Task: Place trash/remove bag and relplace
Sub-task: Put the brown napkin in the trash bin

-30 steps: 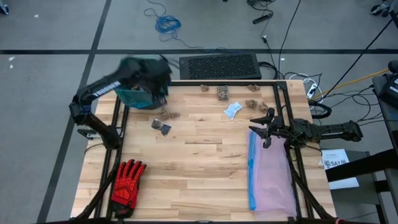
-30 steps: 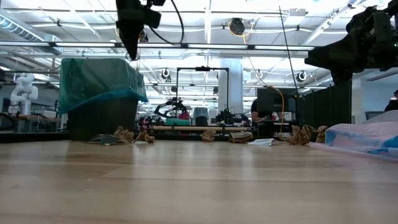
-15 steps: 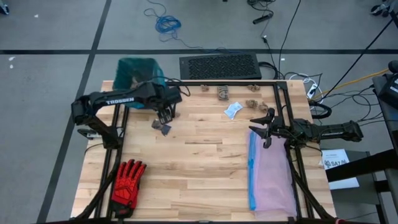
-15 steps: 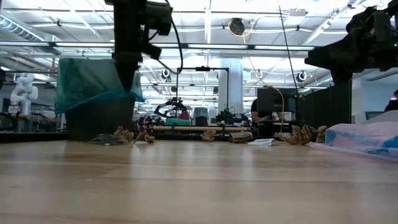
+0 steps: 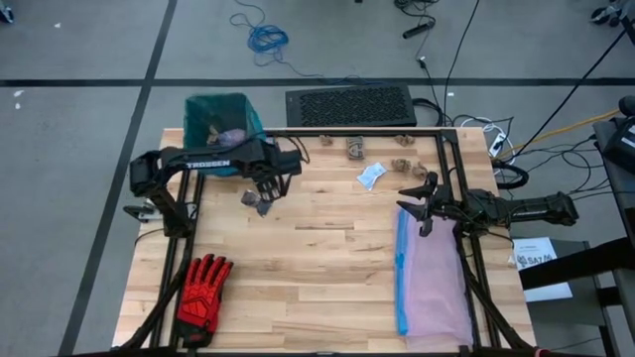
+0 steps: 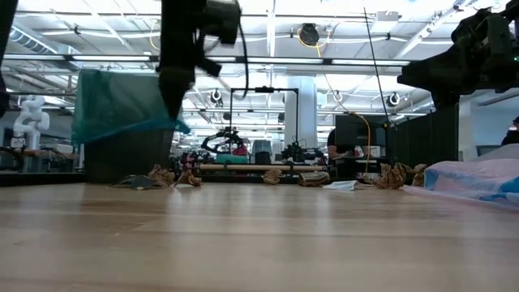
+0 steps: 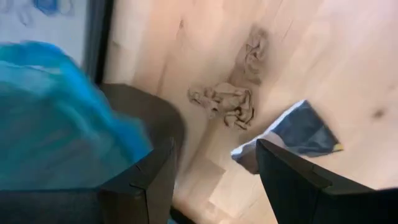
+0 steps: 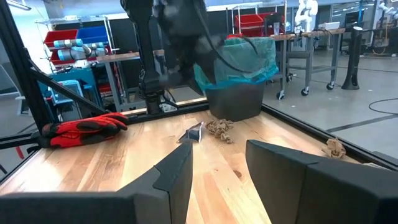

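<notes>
The left end effector (image 5: pixel 266 188) hangs open over brown lumps (image 7: pixel 225 103) and a dark scrap (image 5: pixel 260 203), upper left of the tabletop (image 5: pixel 317 268). The bag (image 5: pixel 220 117) lines the bin at the upper-left corner. The right end effector (image 5: pixel 422 203), centre right, waits open beside the lilac bag (image 5: pixel 437 283).

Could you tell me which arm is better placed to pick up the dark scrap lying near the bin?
The left. Its open left gripper hangs right above the dark scrap and paper lumps beside the bin, while the right gripper waits across the table by the lilac bag.
</notes>
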Controlling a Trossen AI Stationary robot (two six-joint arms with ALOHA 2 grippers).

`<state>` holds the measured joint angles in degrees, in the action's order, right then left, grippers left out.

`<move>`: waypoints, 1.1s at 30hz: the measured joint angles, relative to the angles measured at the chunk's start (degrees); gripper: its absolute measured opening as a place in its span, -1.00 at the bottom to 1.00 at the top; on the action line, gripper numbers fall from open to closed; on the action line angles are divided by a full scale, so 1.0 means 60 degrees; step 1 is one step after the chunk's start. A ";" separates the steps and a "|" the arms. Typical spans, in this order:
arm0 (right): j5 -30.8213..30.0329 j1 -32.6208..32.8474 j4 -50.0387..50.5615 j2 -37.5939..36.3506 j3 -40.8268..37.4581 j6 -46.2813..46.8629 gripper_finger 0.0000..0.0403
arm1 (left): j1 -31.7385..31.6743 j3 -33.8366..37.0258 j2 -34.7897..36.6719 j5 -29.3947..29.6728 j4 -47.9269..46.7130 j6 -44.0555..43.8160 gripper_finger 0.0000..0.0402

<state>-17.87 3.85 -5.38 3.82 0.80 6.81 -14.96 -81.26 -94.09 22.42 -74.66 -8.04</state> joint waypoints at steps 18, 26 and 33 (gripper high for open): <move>0.0004 0.0000 0.0007 0.0007 0.0000 0.0004 -0.29 | 0.0830 -0.0448 -0.1058 -0.1227 0.0414 -0.0564 0.07; 0.0004 0.0000 0.0012 0.0010 0.0000 0.0004 -0.29 | 0.0750 -0.0276 -0.2717 0.0262 0.0241 -0.0605 0.07; 0.0000 0.0002 0.0102 0.0014 0.0000 0.0005 -0.29 | 0.0128 -0.0280 -0.3139 0.1051 0.0102 -0.0608 0.07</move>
<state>-17.87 3.86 -4.77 3.90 0.80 6.84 -14.19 -82.94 -112.93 28.73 -74.05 -11.69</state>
